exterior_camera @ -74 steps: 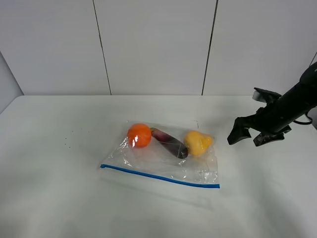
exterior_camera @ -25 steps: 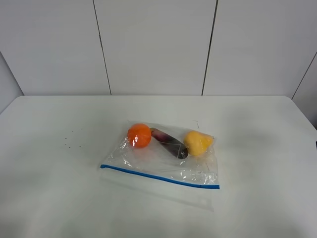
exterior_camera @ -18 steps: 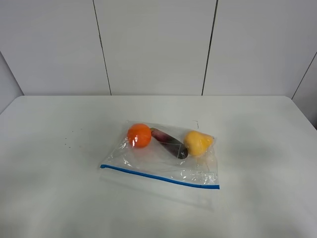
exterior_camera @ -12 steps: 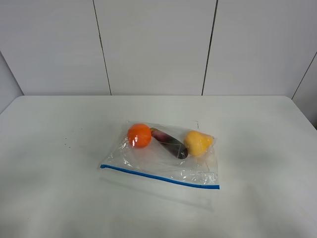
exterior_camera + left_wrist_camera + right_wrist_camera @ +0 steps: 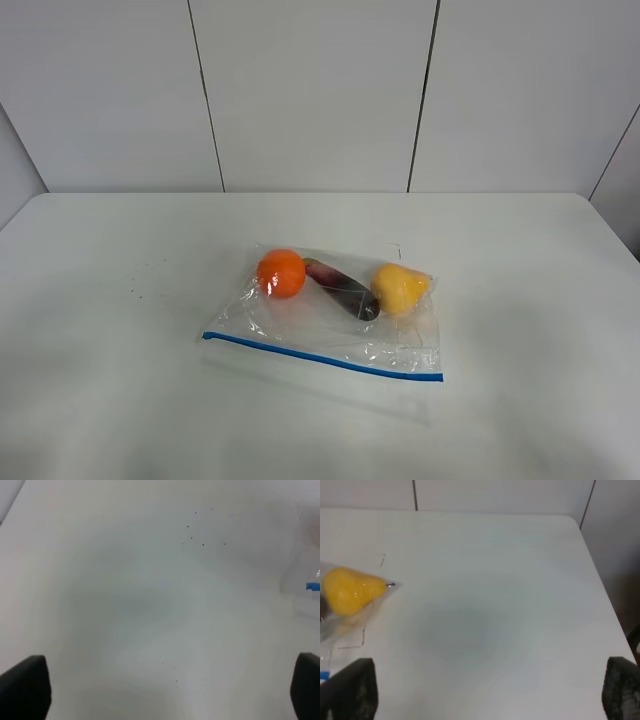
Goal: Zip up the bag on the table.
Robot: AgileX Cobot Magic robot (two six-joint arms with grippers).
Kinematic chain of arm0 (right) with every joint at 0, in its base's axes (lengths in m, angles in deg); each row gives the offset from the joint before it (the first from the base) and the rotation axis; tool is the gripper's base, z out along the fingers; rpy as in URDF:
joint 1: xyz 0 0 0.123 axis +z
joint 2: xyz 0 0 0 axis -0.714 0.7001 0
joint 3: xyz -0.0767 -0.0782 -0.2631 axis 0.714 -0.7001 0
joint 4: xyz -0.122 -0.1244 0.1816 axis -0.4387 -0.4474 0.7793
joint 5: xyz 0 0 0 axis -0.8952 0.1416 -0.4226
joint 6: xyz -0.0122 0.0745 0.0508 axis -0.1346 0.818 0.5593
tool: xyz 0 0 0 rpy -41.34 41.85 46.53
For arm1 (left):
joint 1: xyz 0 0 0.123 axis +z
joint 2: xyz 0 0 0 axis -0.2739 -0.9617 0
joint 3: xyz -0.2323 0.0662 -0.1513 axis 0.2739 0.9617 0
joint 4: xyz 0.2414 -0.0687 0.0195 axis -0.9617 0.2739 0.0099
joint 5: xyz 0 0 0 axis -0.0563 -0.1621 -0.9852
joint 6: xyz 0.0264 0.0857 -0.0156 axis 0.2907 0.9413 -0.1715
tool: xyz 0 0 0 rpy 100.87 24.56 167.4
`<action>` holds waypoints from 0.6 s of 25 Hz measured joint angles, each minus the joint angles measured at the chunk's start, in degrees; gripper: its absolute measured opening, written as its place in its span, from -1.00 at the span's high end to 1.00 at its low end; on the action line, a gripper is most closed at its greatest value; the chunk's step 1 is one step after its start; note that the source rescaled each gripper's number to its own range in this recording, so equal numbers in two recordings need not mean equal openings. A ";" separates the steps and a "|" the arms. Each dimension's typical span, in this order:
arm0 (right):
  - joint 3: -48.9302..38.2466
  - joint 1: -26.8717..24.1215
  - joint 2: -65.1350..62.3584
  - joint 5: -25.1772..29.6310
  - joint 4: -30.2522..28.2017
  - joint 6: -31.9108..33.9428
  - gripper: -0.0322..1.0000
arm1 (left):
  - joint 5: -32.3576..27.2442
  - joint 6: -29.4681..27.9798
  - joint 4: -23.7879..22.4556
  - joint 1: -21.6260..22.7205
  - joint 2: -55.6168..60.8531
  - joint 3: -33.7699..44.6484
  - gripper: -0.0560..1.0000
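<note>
Wide-open left pincer (image 5: 165, 690) hangs over the table (image 5: 140, 600), bag (image 5: 306, 582) corner nearby.

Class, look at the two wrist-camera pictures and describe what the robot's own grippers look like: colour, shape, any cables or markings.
Very little shows. The left gripper appears only as two dark, near-black fingertips with rounded corners at the picture's edges. The right gripper shows the same: two dark, blurred, matte fingertips. No cables, markings or arm links are visible, and the high camera shows neither arm.

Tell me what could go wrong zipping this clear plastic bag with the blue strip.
The clear crinkly plastic bag lies loose on the white table, so it may slide when pushed. The thin blue zipper strip is hard to pinch. The round orange toy fruit could roll and shift the bag.
</note>
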 joint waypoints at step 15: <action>-4.08 0.00 0.00 -0.55 0.39 0.37 -1.00 | 0.00 0.00 0.00 0.00 0.00 0.00 -1.00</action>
